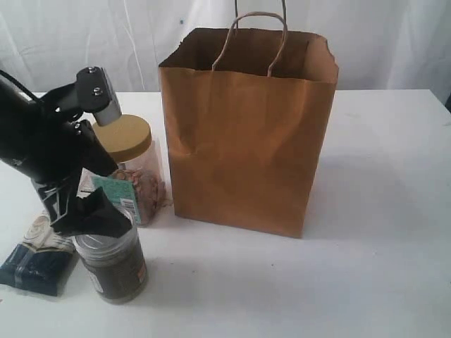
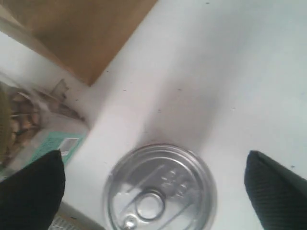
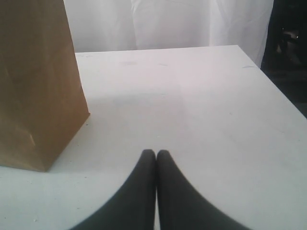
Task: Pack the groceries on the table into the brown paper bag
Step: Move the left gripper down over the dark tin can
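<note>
Silver-lidded dark jar (image 2: 160,189) stands upright on the table (image 1: 380,267), in front of the tan-lidded clear jar (image 1: 130,158), left of the brown paper bag (image 1: 246,134). Left gripper (image 2: 152,191) is spread wide above its lid, a finger on each side, likely lining up a top grasp. Right gripper (image 3: 156,158) is pinched closed and empty, parked beside the bag.

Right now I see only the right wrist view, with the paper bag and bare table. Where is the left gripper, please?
Observer: The left gripper is open over the silver-lidded dark jar, its fingers either side of the lid, not touching.
Operator: Does the jar stand upright?
Observer: Yes, upright on the table, pull-ring lid facing up.
Operator: What stands by the bag?
Observer: The tan-lidded clear jar, at the left of the brown paper bag in the exterior view.
</note>
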### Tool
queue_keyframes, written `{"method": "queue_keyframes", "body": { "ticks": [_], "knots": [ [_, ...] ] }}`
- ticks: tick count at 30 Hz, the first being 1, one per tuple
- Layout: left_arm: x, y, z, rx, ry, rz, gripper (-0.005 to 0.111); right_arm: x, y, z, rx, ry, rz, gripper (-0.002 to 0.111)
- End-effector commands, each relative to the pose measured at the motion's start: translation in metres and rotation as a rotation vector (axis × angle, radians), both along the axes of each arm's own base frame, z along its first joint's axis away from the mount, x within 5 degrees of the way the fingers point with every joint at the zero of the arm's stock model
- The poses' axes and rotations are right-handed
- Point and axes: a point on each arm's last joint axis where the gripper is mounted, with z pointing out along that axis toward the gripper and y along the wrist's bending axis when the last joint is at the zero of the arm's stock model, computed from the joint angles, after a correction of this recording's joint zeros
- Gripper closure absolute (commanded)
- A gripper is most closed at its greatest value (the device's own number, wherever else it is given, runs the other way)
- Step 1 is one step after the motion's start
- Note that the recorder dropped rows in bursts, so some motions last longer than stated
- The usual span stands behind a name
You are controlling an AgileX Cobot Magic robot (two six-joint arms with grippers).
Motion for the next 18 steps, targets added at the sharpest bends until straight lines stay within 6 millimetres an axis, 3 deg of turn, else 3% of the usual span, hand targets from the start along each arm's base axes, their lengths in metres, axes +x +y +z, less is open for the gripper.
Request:
{"method": "queue_keyframes", "body": {
  "ticks": [1, 11, 18],
  "knots": [
    [-0.011, -0.001, 0.000, 0.011, 0.088, -0.055, 0.002, 0.000, 0.000, 0.002, 0.001, -0.015, -0.005, 0.108],
    [0.002, 0.000, 0.001, 0.023, -0.054, -0.013, 0.002, 0.000, 0.000, 0.002, 0.001, -0.015, -0.005, 0.108],
    [0.004, -0.002, -0.022, 0.089, 0.100, -0.078, 0.002, 0.000, 0.000, 0.002, 0.001, -0.015, -0.005, 0.108]
  ]
}}
